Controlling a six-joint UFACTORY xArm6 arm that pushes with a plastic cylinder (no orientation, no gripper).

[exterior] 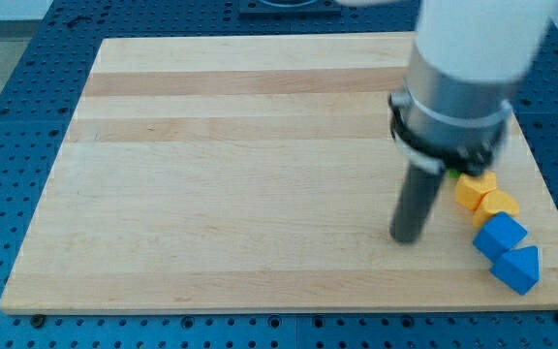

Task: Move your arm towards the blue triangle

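My tip [408,238] (a bare rod, no jaws) touches nothing, left of the blue triangle [518,269] near the board's [211,194] bottom-right corner.

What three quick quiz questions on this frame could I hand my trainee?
1. True or false: my tip touches the blue triangle.
2. Which block lies directly above the blue triangle in the view? A) blue cube B) yellow block
3. Toward which corner of the wooden board are all the blocks clustered?

Key: 1 false, the tip stands apart to the view's left; 2 A; 3 the view's bottom right.
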